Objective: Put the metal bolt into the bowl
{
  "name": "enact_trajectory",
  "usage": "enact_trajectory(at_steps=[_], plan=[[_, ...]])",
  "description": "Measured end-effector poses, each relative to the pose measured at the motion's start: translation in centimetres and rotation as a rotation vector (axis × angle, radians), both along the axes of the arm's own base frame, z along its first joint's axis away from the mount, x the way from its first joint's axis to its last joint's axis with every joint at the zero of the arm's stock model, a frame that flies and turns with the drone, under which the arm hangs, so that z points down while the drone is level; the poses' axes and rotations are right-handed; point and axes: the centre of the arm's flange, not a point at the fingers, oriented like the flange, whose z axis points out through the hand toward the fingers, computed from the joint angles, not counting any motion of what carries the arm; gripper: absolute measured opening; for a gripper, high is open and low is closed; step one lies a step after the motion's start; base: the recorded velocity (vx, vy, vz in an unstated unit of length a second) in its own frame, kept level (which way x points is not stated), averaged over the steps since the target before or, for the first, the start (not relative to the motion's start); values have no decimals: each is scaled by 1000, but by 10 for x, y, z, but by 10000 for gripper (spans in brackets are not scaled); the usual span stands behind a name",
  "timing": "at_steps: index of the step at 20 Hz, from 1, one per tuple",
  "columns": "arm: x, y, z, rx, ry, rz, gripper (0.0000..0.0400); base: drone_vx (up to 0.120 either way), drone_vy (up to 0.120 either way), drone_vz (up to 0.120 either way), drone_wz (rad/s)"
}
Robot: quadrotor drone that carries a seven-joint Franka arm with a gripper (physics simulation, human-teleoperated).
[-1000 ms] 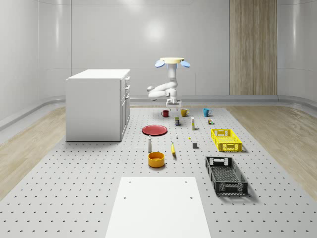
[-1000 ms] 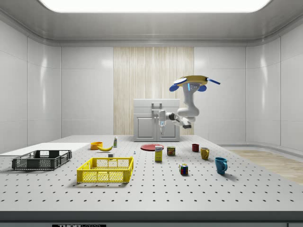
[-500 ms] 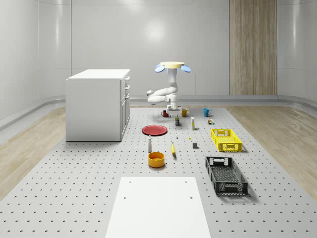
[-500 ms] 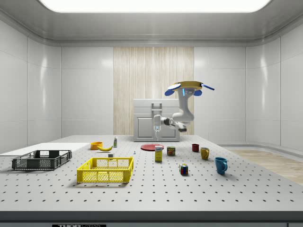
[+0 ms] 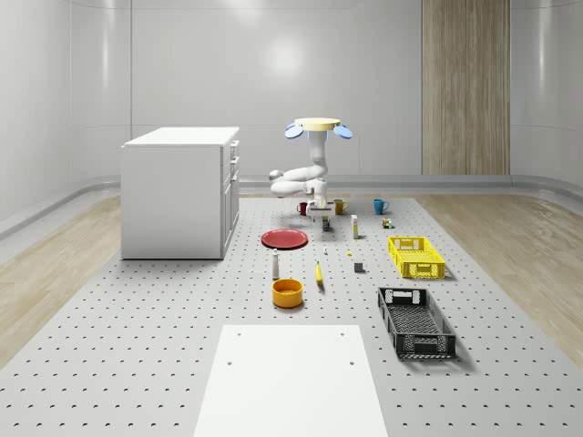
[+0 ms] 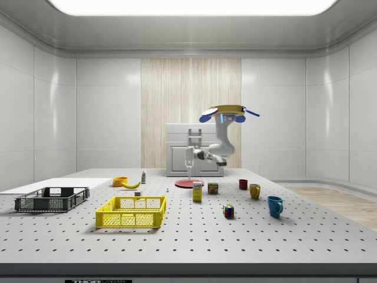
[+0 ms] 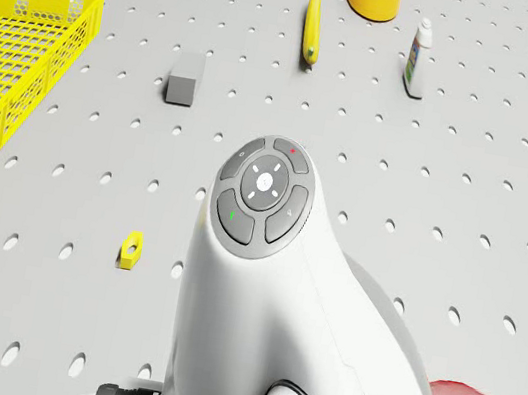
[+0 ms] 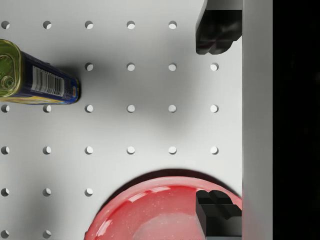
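Can [image 8: 37, 75]; red plate [image 8: 160, 210] under gripper [image 8: 217, 122]

Drone [image 5: 316, 125] hovers in the upper middle of the whole-scene view, airborne, arm [image 6: 213, 154] folded beneath it with the elbow bent and the forearm reaching toward the side view's left. Gripper [image 8: 217, 120] points straight down, fingers [image 8: 216, 31] spread wide apart, apparently holding nothing.

My room is bright and even, lit by a ceiling panel [image 6: 188, 6]. Soft shadows pool under me on the table [image 8: 150, 125]; the red plate [image 8: 160, 210] shows faint glare.
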Motion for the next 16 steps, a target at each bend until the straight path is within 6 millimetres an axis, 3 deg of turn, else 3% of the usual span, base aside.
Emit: enact_trajectory(at_steps=[2, 6, 14, 16], plan=[[0, 0, 0, 0, 0, 0, 400, 120, 0, -20, 0], [0, 0, 0, 0, 0, 0, 400, 120, 0, -120, 0], [0, 0, 0, 0, 0, 0, 400, 120, 0, 0, 0], [0, 0, 0, 0, 0, 0, 400, 120, 0, -100, 0]])
